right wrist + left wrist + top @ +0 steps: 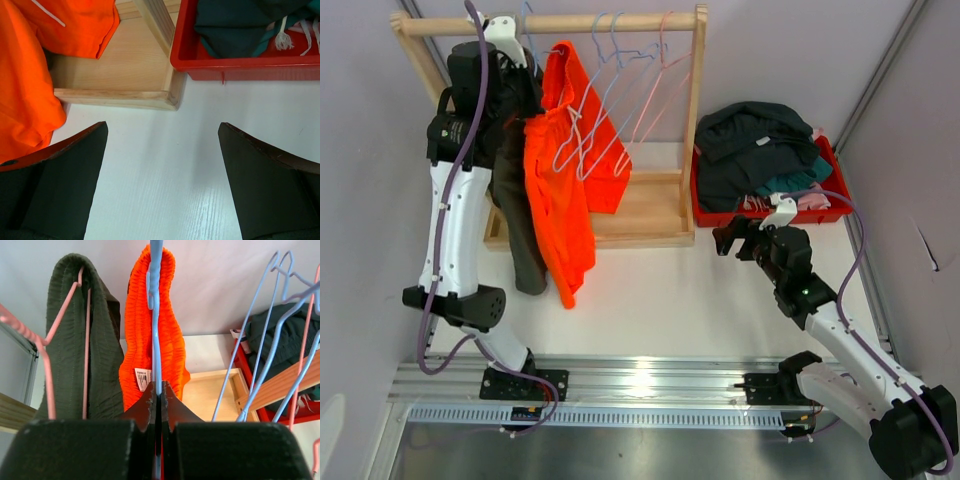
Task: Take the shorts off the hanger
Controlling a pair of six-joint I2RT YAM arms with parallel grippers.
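While left gripper (158,390) pinches blue hanger (155,330), orange shorts (172,350) droop bunched, ruched; right gripper (162,127) wide.

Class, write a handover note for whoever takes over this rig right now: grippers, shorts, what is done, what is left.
Left gripper: shut on the blue hanger holding the orange shorts.
Right gripper: open, empty, over the table beside the red bin.
Done: a pile of shorts lies in the bin; several hangers hang bare.
To do: orange shorts and green shorts, both on the rack.
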